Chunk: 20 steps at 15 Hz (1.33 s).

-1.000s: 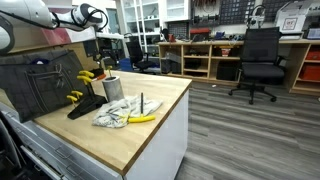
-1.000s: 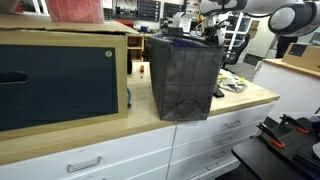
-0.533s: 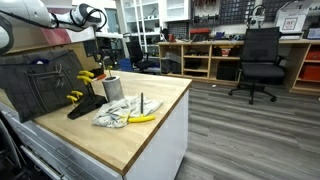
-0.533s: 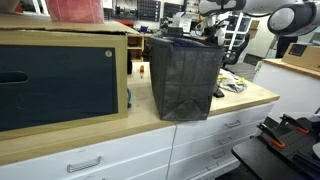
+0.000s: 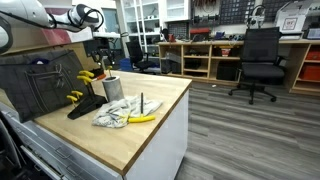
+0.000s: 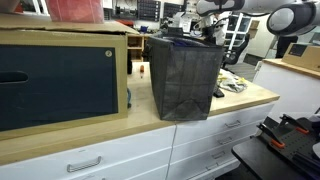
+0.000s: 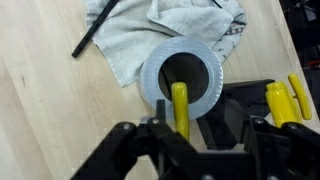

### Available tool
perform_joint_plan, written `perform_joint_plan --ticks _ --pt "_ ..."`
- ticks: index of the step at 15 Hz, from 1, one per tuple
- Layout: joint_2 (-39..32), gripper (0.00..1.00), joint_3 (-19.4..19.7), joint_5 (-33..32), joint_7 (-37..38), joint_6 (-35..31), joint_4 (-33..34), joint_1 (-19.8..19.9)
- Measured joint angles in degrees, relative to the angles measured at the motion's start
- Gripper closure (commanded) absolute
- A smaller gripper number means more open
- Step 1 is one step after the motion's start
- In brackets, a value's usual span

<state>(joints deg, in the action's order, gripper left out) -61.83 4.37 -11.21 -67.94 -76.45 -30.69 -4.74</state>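
Carrying everything, the wooden counter (image 5: 150,135) is the largest thing, and the cup (image 5: 112,87) stands on it, near the edge beside the crate. The black crate (image 5: 40,85) is just behind the cup in an exterior view; in an exterior view from the opposite side (image 6: 185,75) it hides the cup fully. The robot arm (image 5: 60,15) comes over the crate and ends above the cup.

The grey cloth (image 7: 170,30) lies crumpled just beside the cup, and it touches the cup's rim in the wrist view. The black holder (image 7: 245,105) sits against the cup on the side away from the cloth's bigger part, and several yellow grips (image 7: 285,100) lie on it.

The cup is of metal, upright, with the mouth open to the wrist camera. A yellow handle (image 7: 179,98) stands out of it, at the rim side nearest to the gripper (image 7: 180,135). The gripper is straight above the cup, with one finger on each side of this handle. The fingers are partly drawn together, but I cannot tell if they already pinch the handle.

A thin black stick (image 7: 95,30) lies partly on the cloth, well apart from the cup.
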Motion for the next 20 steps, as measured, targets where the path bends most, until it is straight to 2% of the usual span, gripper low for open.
perform_joint_plan --ticks 4,5,15,20 --pt "-0.05 0.93 0.69 -0.05 1.02 0.0 0.0 -0.54" --pt "-0.08 0.99 1.03 -0.05 1.02 0.0 0.0 -0.5" --pt "0.26 0.96 2.14 0.3 2.61 0.0 0.36 0.67" --pt "3.53 0.96 2.08 2.84 4.89 0.67 0.95 3.02"
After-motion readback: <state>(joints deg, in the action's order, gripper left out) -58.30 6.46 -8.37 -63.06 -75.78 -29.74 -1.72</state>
